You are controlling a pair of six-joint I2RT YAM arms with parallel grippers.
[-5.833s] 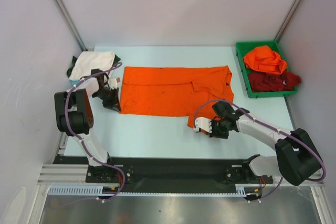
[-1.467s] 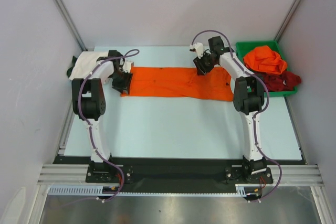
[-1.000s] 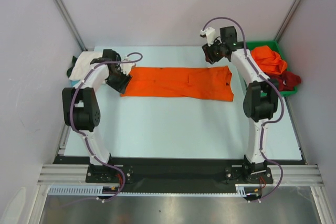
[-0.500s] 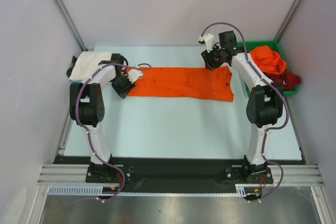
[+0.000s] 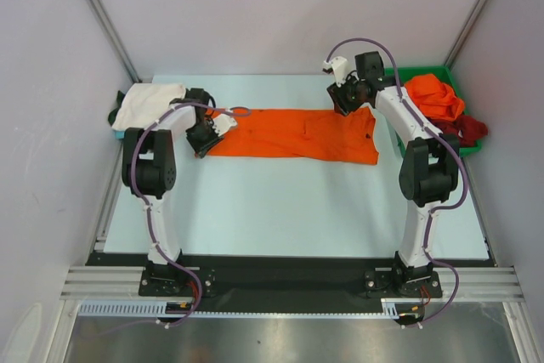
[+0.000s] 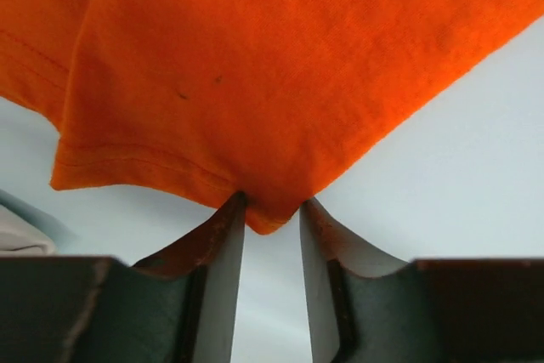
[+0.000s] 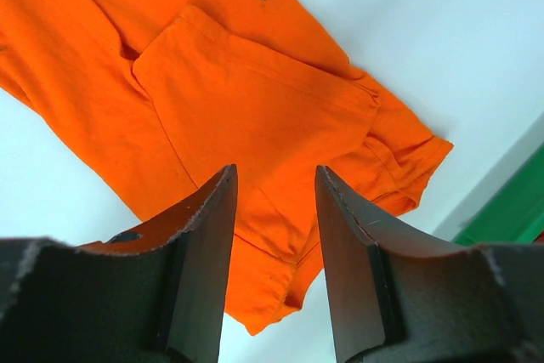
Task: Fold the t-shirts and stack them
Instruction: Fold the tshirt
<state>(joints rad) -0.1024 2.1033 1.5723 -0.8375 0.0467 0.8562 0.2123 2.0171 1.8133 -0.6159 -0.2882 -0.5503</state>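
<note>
Orange t-shirt (image 5: 289,133) lies folded into a long strip. Only the wrist view shows its corner inside the narrowly parted left pincer (image 6: 272,204); the right pincer (image 7: 276,172) is wide and empty.

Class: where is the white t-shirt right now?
In the top view, the white t-shirt lies at the far-left corner of the table, just left of the left gripper and the flat orange t-shirt.

Rectangular green plastic bin (image 5: 429,69) sits at far right corner of pale blue tabletop (image 5: 280,201); grey panel walls (image 5: 280,14) behind and beside bin; black mounting rail (image 5: 289,274) well nearer than bin.
</note>
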